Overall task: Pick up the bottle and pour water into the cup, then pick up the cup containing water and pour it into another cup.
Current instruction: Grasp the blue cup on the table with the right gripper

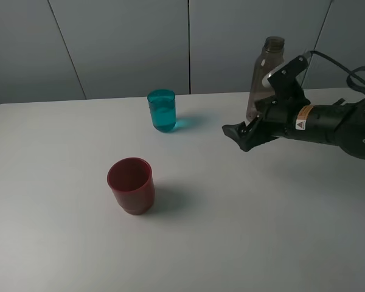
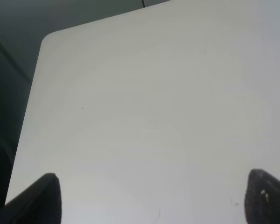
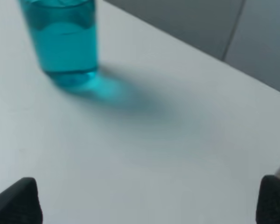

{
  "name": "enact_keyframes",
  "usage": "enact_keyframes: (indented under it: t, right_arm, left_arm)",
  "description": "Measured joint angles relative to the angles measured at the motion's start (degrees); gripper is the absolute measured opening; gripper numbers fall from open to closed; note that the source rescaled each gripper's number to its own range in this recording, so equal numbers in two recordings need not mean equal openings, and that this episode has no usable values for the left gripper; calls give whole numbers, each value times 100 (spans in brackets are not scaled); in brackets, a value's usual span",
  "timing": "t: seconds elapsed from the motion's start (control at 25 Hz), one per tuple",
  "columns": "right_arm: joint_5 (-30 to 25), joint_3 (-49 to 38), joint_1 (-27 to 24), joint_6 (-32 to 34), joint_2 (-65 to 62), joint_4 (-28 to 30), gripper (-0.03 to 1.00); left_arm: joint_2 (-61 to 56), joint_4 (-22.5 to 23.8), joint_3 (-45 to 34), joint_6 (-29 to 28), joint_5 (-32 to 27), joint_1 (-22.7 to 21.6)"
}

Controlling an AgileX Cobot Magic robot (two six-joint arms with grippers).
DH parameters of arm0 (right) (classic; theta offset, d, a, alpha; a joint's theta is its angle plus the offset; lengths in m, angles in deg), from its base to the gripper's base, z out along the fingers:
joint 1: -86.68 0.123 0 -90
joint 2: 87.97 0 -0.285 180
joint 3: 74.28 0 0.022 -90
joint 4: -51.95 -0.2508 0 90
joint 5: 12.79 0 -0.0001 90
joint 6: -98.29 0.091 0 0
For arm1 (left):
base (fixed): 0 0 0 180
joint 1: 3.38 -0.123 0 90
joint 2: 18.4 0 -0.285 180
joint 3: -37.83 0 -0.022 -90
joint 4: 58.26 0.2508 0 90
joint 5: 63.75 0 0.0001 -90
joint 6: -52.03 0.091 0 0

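Your right hand (image 1: 239,137) gapes wide, gripping nothing; the cup (image 1: 162,110) ahead of it holds water, the bottle (image 1: 261,72) stands just behind it.

Right tool (image 1: 240,136) hovers, jaws spread wide; left tool (image 2: 151,200) likewise.
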Motion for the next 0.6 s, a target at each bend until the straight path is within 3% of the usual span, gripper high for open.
enact_keyframes:
  t: [0.12, 0.6]
  right_arm:
    - [37, 0, 334, 13, 0, -52, 100]
    - [159, 1059, 1535, -372, 849, -1433, 100]
  left_arm:
    - [0, 0, 0, 0, 0, 0]
    - [0, 0, 0, 0, 0, 0]
